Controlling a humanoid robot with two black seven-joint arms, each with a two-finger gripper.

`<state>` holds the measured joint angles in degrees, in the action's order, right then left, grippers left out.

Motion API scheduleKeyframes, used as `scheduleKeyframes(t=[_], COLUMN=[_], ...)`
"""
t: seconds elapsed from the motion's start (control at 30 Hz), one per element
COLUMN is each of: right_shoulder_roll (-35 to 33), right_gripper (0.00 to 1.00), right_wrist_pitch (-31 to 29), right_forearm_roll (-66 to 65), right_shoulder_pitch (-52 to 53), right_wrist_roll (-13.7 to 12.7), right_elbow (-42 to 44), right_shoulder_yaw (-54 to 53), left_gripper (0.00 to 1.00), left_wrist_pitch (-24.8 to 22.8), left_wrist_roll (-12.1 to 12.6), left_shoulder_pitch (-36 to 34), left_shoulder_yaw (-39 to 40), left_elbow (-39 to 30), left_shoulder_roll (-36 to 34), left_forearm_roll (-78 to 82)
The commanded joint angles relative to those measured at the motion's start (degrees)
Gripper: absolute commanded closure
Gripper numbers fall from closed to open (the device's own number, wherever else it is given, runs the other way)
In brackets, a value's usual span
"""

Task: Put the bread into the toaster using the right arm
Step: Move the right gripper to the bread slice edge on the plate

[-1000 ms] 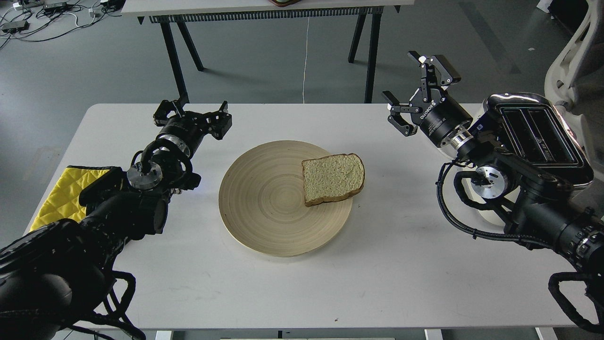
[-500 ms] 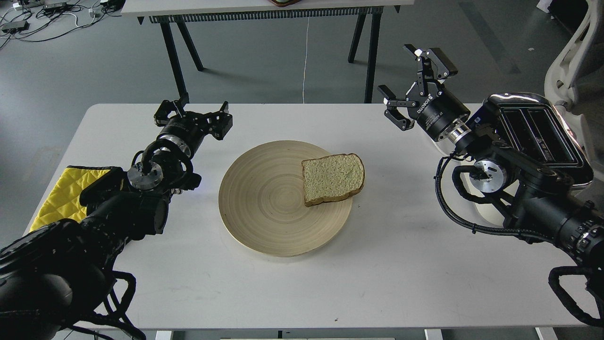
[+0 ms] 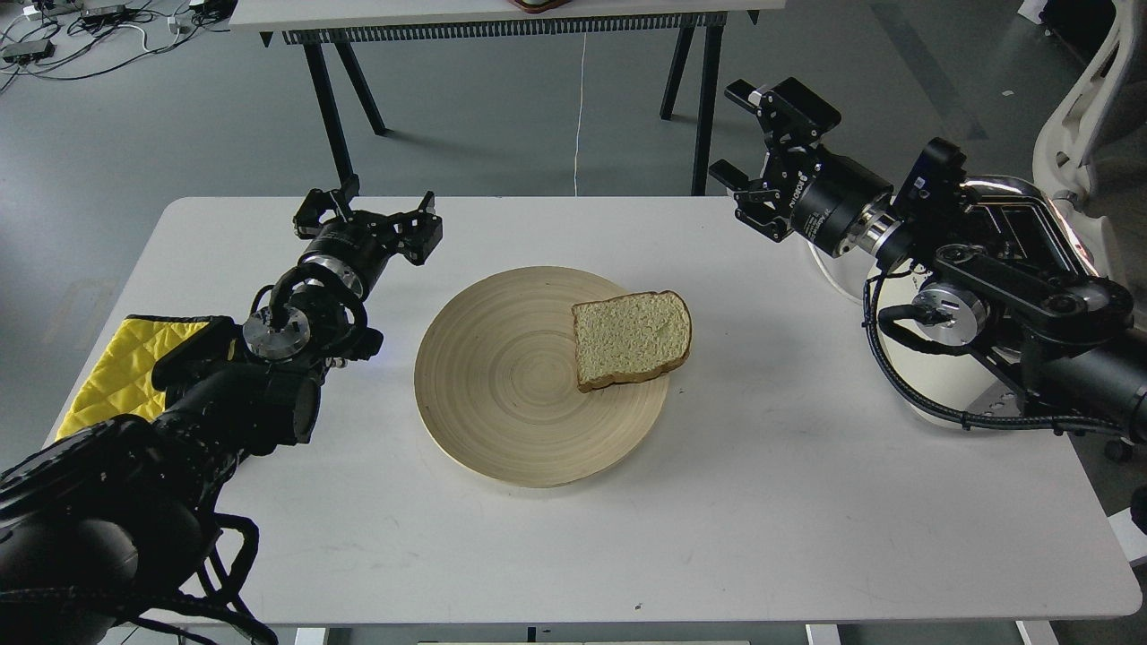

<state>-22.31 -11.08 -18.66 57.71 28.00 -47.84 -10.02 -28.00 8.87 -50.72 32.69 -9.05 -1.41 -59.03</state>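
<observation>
By the left edge of the white table [image 3: 762, 502] a yellow quilted cloth [image 3: 116, 367] lies partly under the left arm. That arm reaches toward the far left part of the top, and the left gripper [image 3: 366, 218] hangs well above the surface with its two fingers spread and nothing between them.

In the middle of the table sits a round wooden plate [image 3: 502, 403]. The bread [image 3: 632, 338] lies flat on the plate's right side, crust showing along its near edge, with its near right corner reaching the rim. Nothing touches it.

Further right, above the far edge, the right gripper [image 3: 751, 134] is in the air, well apart from the slice and pointing away toward the far left. Its fingers are parted and hold nothing. The right arm [image 3: 995, 296] comes in from the right edge and crosses in front of the toaster [image 3: 1030, 210], which stands at the far right corner. Only its chrome top, a part of a dark slot and some of its cream body show behind the arm's joints, so I cannot tell whether the slots are empty.

As I judge it, the task has hardly begun. The slice is not yet picked up; reaching down to the plate, gripping the slice, carrying it across to the far right corner and dropping it into a slot are all left to do.
</observation>
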Motion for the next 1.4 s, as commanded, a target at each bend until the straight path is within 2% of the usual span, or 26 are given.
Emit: scheduleKeyframes(t=[0.0, 0.23, 0.5, 0.63, 0.87, 1.0, 1.17, 1.37], right_shoulder_roll=[1.0, 6.4, 9.3, 9.6, 10.2, 10.9, 11.5, 11.5], right_gripper=[0.0, 0.0, 0.0, 0.0, 0.03, 0.08, 0.13, 0.29], right_wrist_pitch=[9.5, 15.6, 17.9, 20.3, 20.5, 20.5, 20.6, 20.6], right_forearm_roll=[-0.2, -0.1, -0.2, -0.1, -0.1, -0.2, -0.2, -0.2], right_shoulder_pitch=[-0.4, -2.9, -6.2, -6.5, -7.3, -7.7, -8.0, -8.4], right_wrist_roll=[0.0, 0.0, -3.5, -3.8, -4.4, -5.5, -5.6, -5.5], right_elbow=[0.9, 6.6, 6.6, 6.5, 5.1, 3.6, 2.9, 1.9], right_shoulder_yaw=[3.7, 7.5, 8.2, 11.9, 12.6, 13.8, 15.6, 15.8], left_gripper=[0.0, 0.0, 0.0, 0.0, 0.0, 0.0, 0.0, 0.0], left_wrist_pitch=[0.0, 0.0, 0.0, 0.0, 0.0, 0.0, 0.0, 0.0], left_wrist_roll=[0.0, 0.0, 0.0, 0.0, 0.0, 0.0, 0.0, 0.0], left_shoulder_pitch=[0.0, 0.0, 0.0, 0.0, 0.0, 0.0, 0.0, 0.0], left_shoulder_yaw=[0.0, 0.0, 0.0, 0.0, 0.0, 0.0, 0.0, 0.0], left_elbow=[0.0, 0.0, 0.0, 0.0, 0.0, 0.0, 0.0, 0.0], left_shoulder_roll=[0.0, 0.0, 0.0, 0.0, 0.0, 0.0, 0.0, 0.0], left_forearm_roll=[0.1, 0.1, 0.1, 0.0, 0.1, 0.0, 0.0, 0.0])
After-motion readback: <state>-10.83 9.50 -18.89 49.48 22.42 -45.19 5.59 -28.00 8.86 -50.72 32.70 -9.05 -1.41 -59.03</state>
